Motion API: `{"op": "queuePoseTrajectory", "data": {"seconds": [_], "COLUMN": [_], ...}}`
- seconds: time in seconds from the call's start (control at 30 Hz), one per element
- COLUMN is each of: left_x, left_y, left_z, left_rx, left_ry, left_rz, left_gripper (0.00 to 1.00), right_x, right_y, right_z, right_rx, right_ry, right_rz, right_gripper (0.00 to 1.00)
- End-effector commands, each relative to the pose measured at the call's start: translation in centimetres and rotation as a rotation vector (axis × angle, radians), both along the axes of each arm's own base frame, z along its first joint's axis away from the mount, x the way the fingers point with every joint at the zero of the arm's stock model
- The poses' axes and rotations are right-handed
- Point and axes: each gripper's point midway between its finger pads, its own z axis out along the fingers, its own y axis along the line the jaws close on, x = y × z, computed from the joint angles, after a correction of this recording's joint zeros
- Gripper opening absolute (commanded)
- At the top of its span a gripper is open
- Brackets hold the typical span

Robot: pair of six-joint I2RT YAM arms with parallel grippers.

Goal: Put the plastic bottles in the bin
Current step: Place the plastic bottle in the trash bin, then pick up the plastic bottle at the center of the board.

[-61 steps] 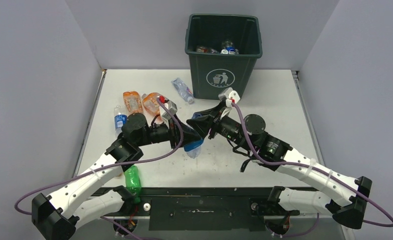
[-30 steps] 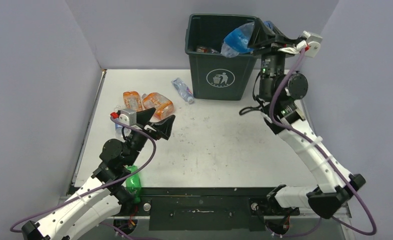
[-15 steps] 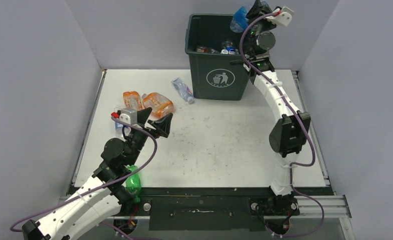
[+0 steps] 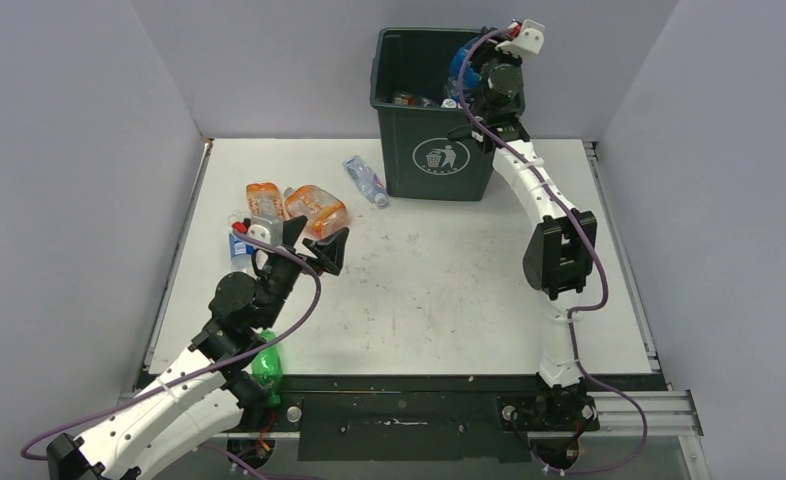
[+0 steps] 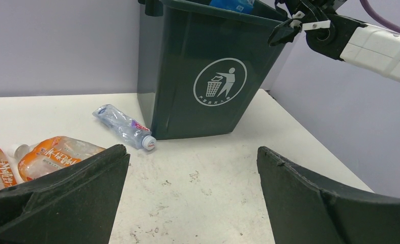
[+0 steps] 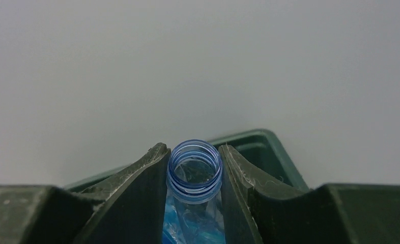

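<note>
Far left of the table [image 4: 419, 290]: a clear bottle with a blue label [image 4: 239, 246] lies flat near the left edge. It is partly hidden behind the left arm [image 4: 184, 385]. A green bottle [image 4: 265, 364] lies at the near table edge, partly under that arm.

The left jaws hover above the table, spread as wide as they go, with nothing between them. The left wrist view shows only bare tabletop in the gap.

Just beyond the left jaws, a first orange bottle [image 4: 265, 200] and a second orange bottle [image 4: 316, 208] lie flat, side by side. I cannot tell whether they touch.

Centre: a crushed clear bottle [image 4: 366, 180] with a red-and-blue label and a white cap lies on the table. It is just beside the front left corner of the bin [image 4: 439, 150], and its cap end is very close to the base. Contact is not certain.

The bin stands upright at the far edge of the table, its logo facing the arms. Several bottles in the bin [image 4: 449, 100] show at its bottom.

Right: the right arm [image 4: 544, 200] rises from its base and reaches over the bin's right rim. The right jaws are opening around the neck of a blue bottle [image 6: 195, 168]. The bottle is uncapped, and its open mouth faces the wrist camera. In the top view the bottle hangs over the bin's opening near its right side, still between the jaws and not dropped.
</note>
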Motion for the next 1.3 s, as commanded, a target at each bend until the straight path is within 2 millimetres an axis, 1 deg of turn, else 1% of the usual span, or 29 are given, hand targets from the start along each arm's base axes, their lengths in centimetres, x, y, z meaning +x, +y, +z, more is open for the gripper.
{"op": "queuePoseTrajectory", "data": {"seconds": [0.0, 0.03, 0.07, 0.1, 0.13, 0.2, 0.3, 0.37, 0.47, 0.53, 0.6, 0.7, 0.73, 0.77, 0.8, 0.87, 0.93, 1.07, 1.17, 1.2, 1.27], "left_x": [-0.1, -0.1, -0.1, -0.1, -0.1, -0.2, -0.2, -0.3, -0.2, -0.1, 0.0, 0.4, 0.6, 0.8, 1.0, 1.4, 1.7, 2.1, 2.4, 2.3, 2.1], "left_y": [0.0, 0.0, -0.1, -0.2, -0.2, -0.3, -0.3, -0.2, -0.1, 0.1, 0.5, 1.5, 2.1, 2.7, 3.3, 4.7, 5.7, 7.7, 8.7, 9.1, 10.2], "left_z": [1.0, 1.0, 1.0, 1.0, 1.0, 1.0, 1.2, 1.3, 1.2, 1.2, 1.1, 1.0, 0.9, 0.8, 0.6, 0.2, -0.2, -0.9, -1.3, -2.0, -3.5], "left_rx": [-0.002, -0.001, 0.0, 0.001, 0.002, 0.003, 0.0, -0.003, -0.004, -0.004, -0.005, -0.003, -0.002, 0.0, 0.006, 0.021, 0.043, 0.085, 0.112, 0.12, 0.136], "left_ry": [-0.032, -0.033, -0.032, -0.032, -0.032, -0.032, -0.036, -0.038, -0.036, -0.032, -0.026, -0.013, -0.003, 0.006, 0.018, 0.041, 0.062, 0.094, 0.134, 0.181, 0.285], "left_rz": [-0.003, -0.005, -0.009, -0.012, -0.015, -0.022, -0.023, -0.02, -0.013, -0.002, 0.018, 0.079, 0.11, 0.146, 0.185, 0.262, 0.322, 0.445, 0.515, 0.537, 0.587], "left_gripper": [0.96, 0.96, 0.96, 0.96, 0.96, 0.96, 0.96, 0.96, 0.96, 0.96, 0.96, 0.96, 0.96, 0.96, 0.96, 0.96, 0.96, 0.96, 0.96, 0.96, 0.96], "right_x": [0.2, 0.2, 0.1, -0.1, -0.3, -0.9, -2.0, -3.2, -5.4, -7.3, -9.8, -14.3, -15.8, -16.9, -18.5, -21.4, -23.8, -27.1, -29.3, -30.1, -31.4], "right_y": [2.1, 2.3, 2.6, 2.7, 2.9, 2.9, 2.9, 3.1, 4.0, 5.0, 6.2, 8.5, 9.4, 10.8, 11.5, 12.6, 13.6, 15.2, 15.7, 15.8, 16.0], "right_z": [0.4, 0.5, 0.9, 1.6, 2.2, 3.5, 5.7, 7.6, 10.6, 12.8, 14.8, 16.8, 16.7, 14.8, 14.0, 11.2, 7.5, -0.6, -6.4, -9.0, -12.7], "right_rx": [0.006, 0.008, 0.013, 0.019, 0.027, 0.047, 0.08, 0.105, 0.13, 0.126, 0.116, 0.097, 0.092, 0.084, 0.087, 0.105, 0.124, 0.155, 0.156, 0.148, 0.129], "right_ry": [0.022, 0.023, 0.02, 0.013, 0.003, -0.02, -0.059, -0.093, -0.151, -0.186, -0.215, -0.25, -0.255, -0.219, -0.218, -0.19, -0.131, 0.029, 0.154, 0.208, 0.29], "right_rz": [0.102, 0.117, 0.129, 0.138, 0.149, 0.165, 0.193, 0.227, 0.285, 0.317, 0.35, 0.436, 0.475, 0.522, 0.559, 0.618, 0.679, 0.77, 0.811, 0.82, 0.841], "right_gripper": [0.5, 0.64, 0.73, 0.79, 0.82, 0.84, 0.85, 0.86, 0.88, 0.89, 0.9, 0.91, 0.91, 0.91, 0.91, 0.91, 0.91, 0.91, 0.9, 0.9, 0.9]}}
